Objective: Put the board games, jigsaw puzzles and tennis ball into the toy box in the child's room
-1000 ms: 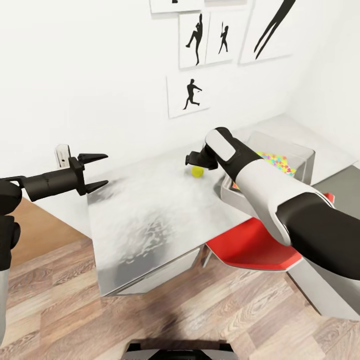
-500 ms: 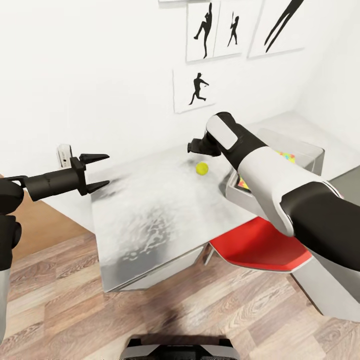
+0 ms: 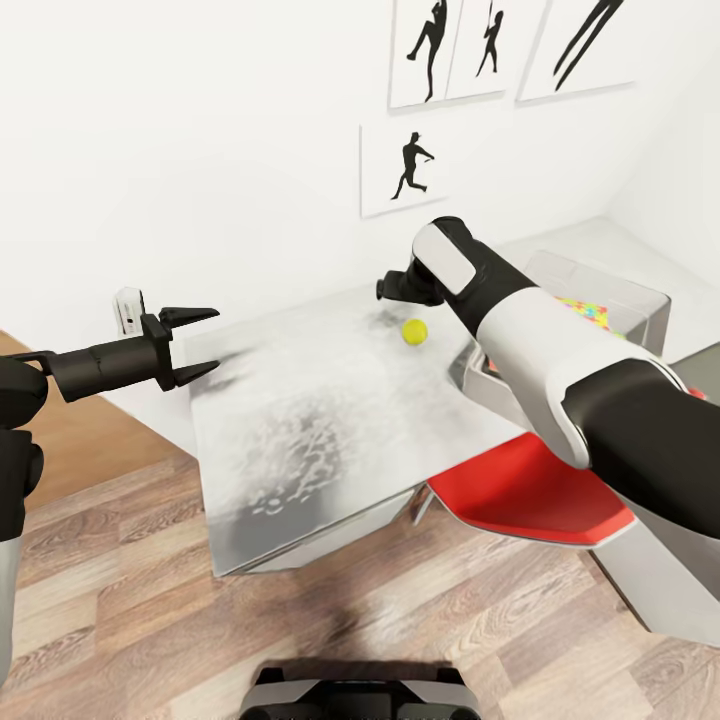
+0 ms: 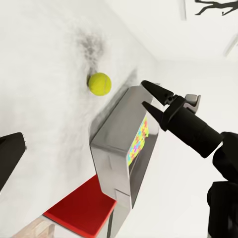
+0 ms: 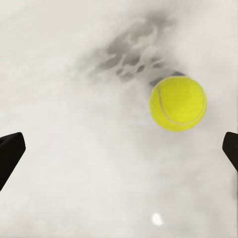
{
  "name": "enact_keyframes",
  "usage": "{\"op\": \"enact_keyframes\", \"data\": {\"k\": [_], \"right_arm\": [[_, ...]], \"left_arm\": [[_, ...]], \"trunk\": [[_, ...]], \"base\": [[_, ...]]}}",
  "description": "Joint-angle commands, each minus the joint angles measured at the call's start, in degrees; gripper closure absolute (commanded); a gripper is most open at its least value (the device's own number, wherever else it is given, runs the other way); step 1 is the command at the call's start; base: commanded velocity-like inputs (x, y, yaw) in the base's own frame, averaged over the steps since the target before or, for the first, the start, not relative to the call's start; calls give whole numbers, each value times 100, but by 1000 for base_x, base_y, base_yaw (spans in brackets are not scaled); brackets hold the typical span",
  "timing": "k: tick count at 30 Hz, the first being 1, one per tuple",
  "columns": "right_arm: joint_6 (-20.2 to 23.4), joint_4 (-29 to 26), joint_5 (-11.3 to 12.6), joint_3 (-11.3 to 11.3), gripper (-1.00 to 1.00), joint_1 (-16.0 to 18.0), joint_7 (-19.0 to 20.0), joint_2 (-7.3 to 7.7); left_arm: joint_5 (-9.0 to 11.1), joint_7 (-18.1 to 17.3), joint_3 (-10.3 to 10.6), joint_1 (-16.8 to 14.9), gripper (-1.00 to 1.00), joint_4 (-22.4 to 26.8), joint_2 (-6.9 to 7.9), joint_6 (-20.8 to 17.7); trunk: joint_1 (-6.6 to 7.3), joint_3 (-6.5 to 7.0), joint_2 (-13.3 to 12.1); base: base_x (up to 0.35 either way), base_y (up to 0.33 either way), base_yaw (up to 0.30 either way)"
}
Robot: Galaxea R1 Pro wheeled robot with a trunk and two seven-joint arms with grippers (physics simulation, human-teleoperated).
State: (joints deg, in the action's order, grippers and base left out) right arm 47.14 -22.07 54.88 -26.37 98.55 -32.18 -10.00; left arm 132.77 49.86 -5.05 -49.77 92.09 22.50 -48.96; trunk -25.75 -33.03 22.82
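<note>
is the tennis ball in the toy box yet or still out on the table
Out. The tennis ball sits on the bare table beside the toy box, outside its wall. The open right gripper hangs over it, its fingers not touching it.

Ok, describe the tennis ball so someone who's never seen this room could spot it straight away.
Find the pale table against the white wall. The ball lies on its top near the wall, just beside the grey toy box. It is the only small, round, yellow-green thing there.

table (image 3: 320,420) top pale grey-white, glossy; tennis ball (image 3: 415,331) sits on it near the back edge, toy box (image 3: 640,300) rests on its right end, close beside ball.
</note>
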Motion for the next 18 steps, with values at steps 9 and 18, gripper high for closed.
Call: {"op": "enact_keyframes", "data": {"k": [9,18], "right_arm": [[-17,-130,-412,-31,-100,-26,-47,0],[-104,-165,-635,-32,-100,-77,-67,41]], "left_arm": [[52,59,-5,-6,-100,2,0,-9],[53,59,-5,-6,-100,2,-4,-9]], "trunk": [[-3,-55,10],[-3,-69,10]], "base": [[0,0,46],[0,0,11]]}}
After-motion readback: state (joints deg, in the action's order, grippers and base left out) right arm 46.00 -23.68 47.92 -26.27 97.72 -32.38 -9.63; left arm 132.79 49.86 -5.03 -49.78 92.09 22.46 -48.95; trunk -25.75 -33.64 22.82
